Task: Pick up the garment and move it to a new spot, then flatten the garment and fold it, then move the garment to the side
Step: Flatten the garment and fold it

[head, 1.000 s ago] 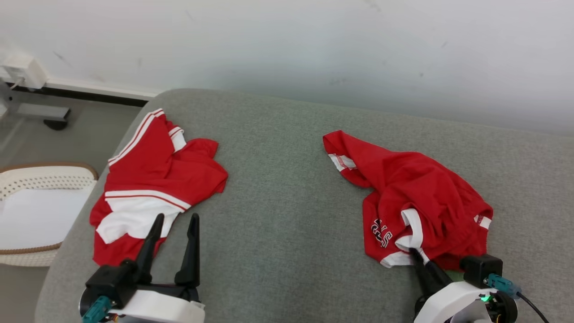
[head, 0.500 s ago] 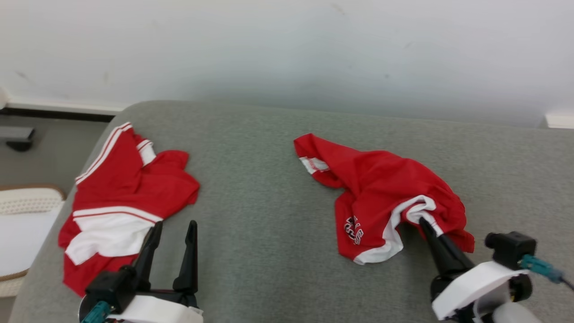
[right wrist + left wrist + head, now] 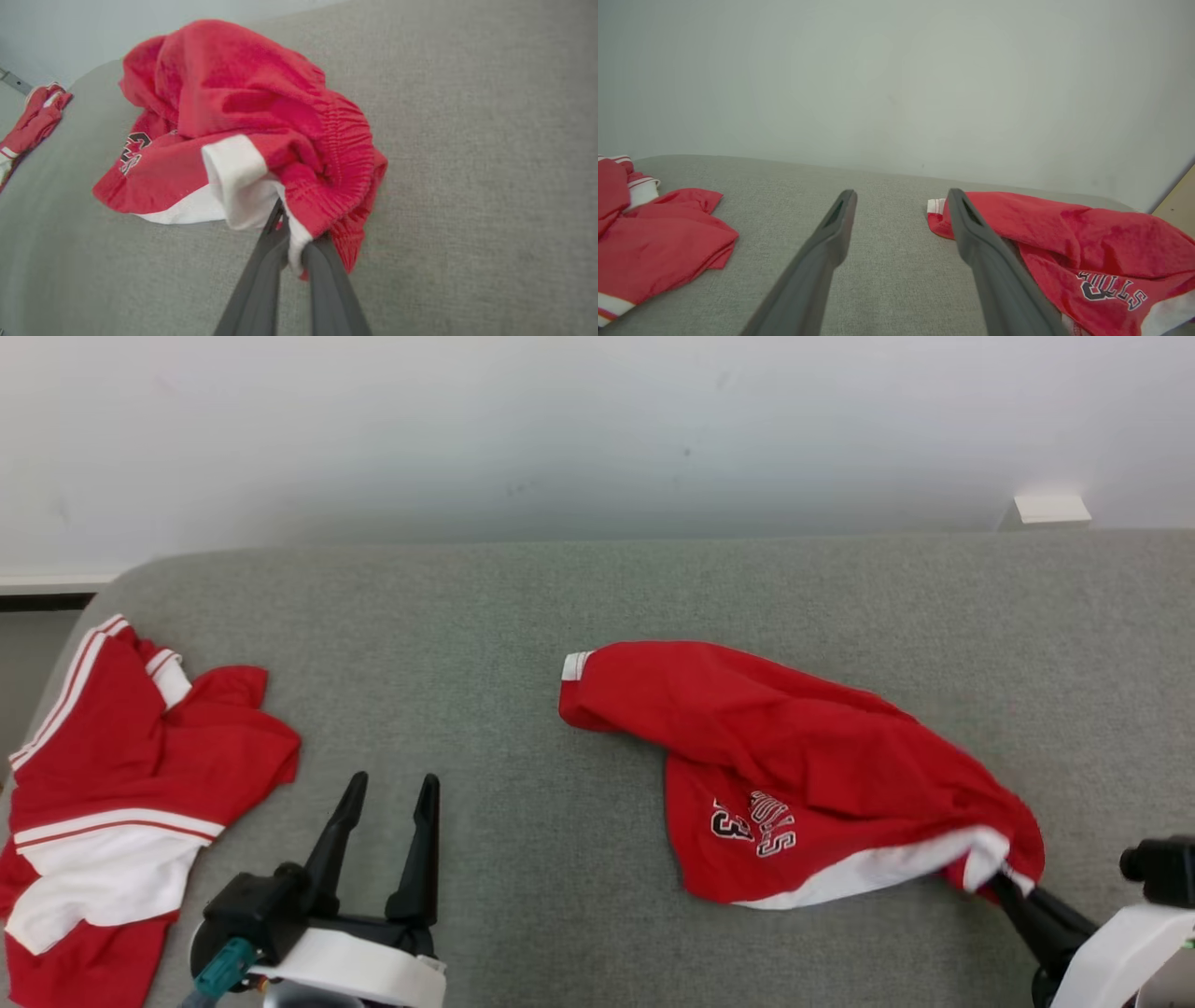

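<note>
A pale wall point(image 3: 597, 420) runs across the 12 o'clock side of the head view. Below it lies a grey cushion point(image 3: 485, 616) with a rounded corner at 9 o'clock.

The garment point(image 3: 794, 756), red with white trim and dark lettering, lies on the cushion at about 4 o'clock from the middle of the head view. It stretches from a white-edged end at its 10 o'clock tip down to a bunched corner at 4 o'clock.

A second red-and-white garment point(image 3: 131, 775) lies crumpled at 8 o'clock, at the cushion's edge and well apart from the first.

The left end effector point(image 3: 392, 782) sits at 7 o'clock over bare cushion between the two garments. Its fingers are spread wide and touch no cloth. In the left wrist view they point toward 12 o'clock, at the wall.

The right end effector point(image 3: 999, 880) is at 4 o'clock, its fingers together and clamped on the garment's bunched corner. In the right wrist view white trim and red gathered waistband are pinched between them.

A small white block point(image 3: 1050, 509) sits against the wall at 2 o'clock.
</note>
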